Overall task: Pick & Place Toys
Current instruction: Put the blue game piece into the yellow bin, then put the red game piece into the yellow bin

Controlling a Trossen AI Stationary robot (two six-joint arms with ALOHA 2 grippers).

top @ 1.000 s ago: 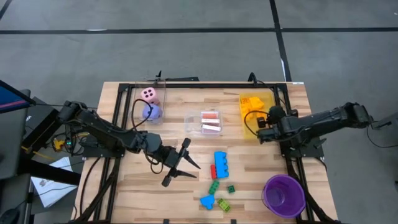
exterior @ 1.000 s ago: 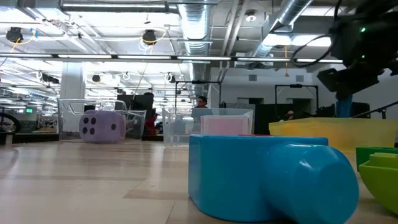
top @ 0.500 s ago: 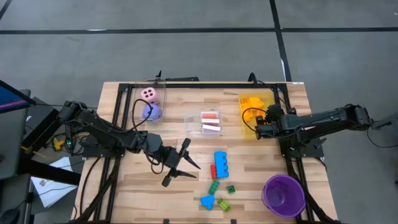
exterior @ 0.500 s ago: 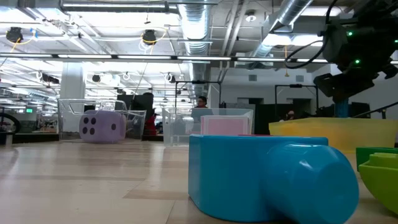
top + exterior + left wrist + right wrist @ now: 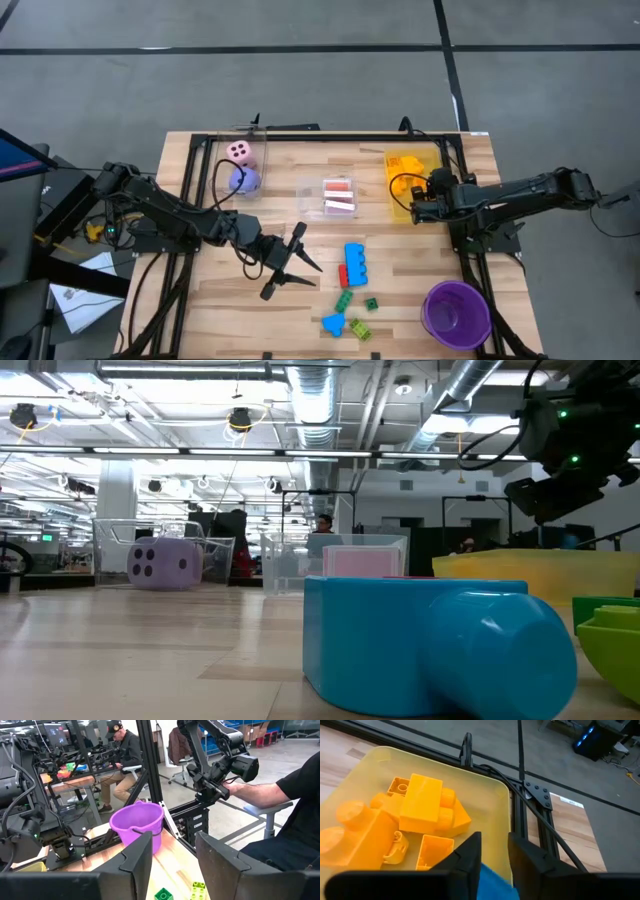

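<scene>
Nearest the front edge, at six o'clock, loose green and blue bricks (image 5: 345,312) lie untouched, a larger blue brick (image 5: 355,258) behind them. The left gripper (image 5: 290,258) waits beside these, fingers spread and empty, unmoved. At three o'clock, the right gripper (image 5: 492,851) has stayed over the yellow bin (image 5: 502,795) since a second ago; its fingers, nearly together, have just let go of a blue piece (image 5: 492,879). Judgement: release has just happened; that blue piece joins the yellow bricks (image 5: 420,805).

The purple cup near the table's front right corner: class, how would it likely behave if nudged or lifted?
The purple cup stands upright and looks hollow, so probably light and easily slid. Its round wall suggests it would roll if tipped. It looks like rigid plastic, so probably stiff.
</scene>
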